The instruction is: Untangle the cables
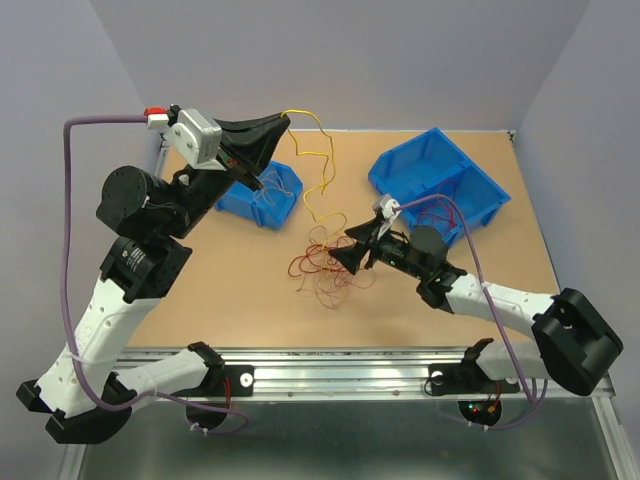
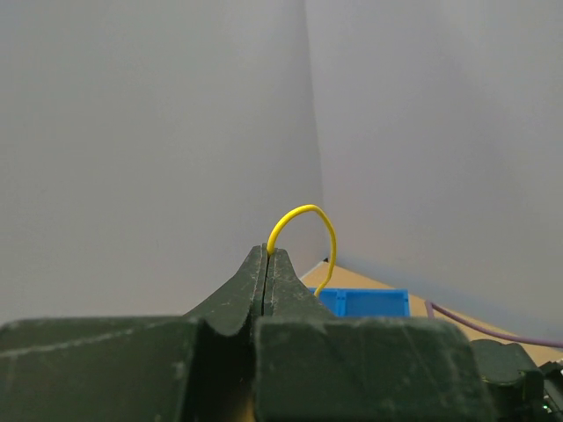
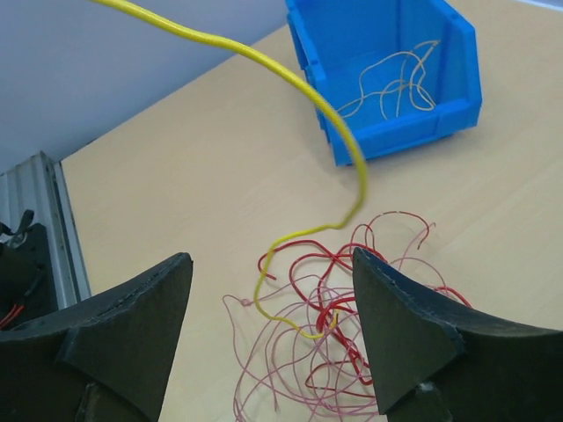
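A tangle of thin red and pink cables (image 1: 325,265) (image 3: 352,343) lies on the wooden table. One yellow cable (image 1: 322,160) (image 3: 325,114) rises out of it in a long curl up to my left gripper (image 1: 277,124) (image 2: 266,252). That gripper is raised over the small blue bin and shut on the yellow cable partway along. The cable's lower end still threads into the red loops. My right gripper (image 1: 350,252) (image 3: 271,259) hovers low over the tangle's right side. It is open, with nothing between its fingers.
A small blue bin (image 1: 262,200) (image 2: 365,301) sits below the left gripper. In the right wrist view a blue bin (image 3: 405,136) holds several pale wires (image 3: 396,83). A larger blue bin (image 1: 440,185) stands at the back right. A metal rail (image 1: 350,375) runs along the near edge.
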Controlling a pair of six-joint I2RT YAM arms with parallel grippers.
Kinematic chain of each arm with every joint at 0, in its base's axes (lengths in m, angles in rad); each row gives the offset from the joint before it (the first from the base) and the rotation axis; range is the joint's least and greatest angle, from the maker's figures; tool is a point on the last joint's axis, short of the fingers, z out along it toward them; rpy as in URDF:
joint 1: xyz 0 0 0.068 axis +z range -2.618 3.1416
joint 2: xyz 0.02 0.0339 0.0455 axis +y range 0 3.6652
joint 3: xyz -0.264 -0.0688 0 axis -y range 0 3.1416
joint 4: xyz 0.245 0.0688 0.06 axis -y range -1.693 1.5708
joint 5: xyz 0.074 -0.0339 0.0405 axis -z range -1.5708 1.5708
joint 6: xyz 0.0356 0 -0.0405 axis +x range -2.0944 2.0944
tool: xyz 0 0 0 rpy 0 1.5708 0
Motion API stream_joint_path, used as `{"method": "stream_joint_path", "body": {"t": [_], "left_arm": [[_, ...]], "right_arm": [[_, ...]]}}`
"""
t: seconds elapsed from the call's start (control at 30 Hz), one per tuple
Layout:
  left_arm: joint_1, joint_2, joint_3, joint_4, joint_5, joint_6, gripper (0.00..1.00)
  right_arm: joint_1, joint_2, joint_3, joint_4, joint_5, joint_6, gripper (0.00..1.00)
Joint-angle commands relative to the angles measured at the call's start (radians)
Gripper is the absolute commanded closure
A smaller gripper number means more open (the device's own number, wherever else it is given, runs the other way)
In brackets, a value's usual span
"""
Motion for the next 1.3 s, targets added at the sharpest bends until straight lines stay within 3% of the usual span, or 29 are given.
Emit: {"method": "stream_joint_path", "body": {"t": [0.0,0.13,0.37,0.5,0.7,0.83,0.9,1.13,1.27], "left_arm": [[0.002,-0.027,0.040,0.049,0.027,-0.034,1.00],[0.002,-0.051,0.033,0.049,-0.004,-0.028,1.00],[0.002,-0.085,0.030,0.049,0.014,-0.057,1.00],[0.003,-0.091,0.026,0.048,0.025,-0.072,1.00],[0.011,-0.079,0.006,0.062,0.053,-0.099,1.00],[0.017,-0.067,-0.029,0.072,0.042,-0.082,1.00],[0.022,-0.056,-0.057,0.082,0.018,-0.054,1.00],[0.051,0.079,-0.207,0.045,0.188,0.064,1.00],[0.058,0.149,-0.295,0.054,0.393,0.145,1.00]], "right_arm": [[0.007,-0.028,0.045,0.045,0.151,-0.008,0.23],[0.007,-0.059,0.038,0.017,0.238,-0.002,0.26],[0.007,-0.010,0.062,0.029,0.131,0.014,0.27],[0.007,-0.001,0.076,0.037,0.088,0.029,0.44],[0.010,-0.007,0.067,0.097,0.002,0.066,0.47],[0.010,-0.038,0.059,0.095,-0.003,0.081,0.95],[0.010,-0.086,0.050,0.097,0.008,0.090,1.00],[0.010,-0.315,-0.033,0.072,0.136,0.080,0.99],[0.012,-0.404,-0.051,0.011,0.236,0.064,0.99]]}}
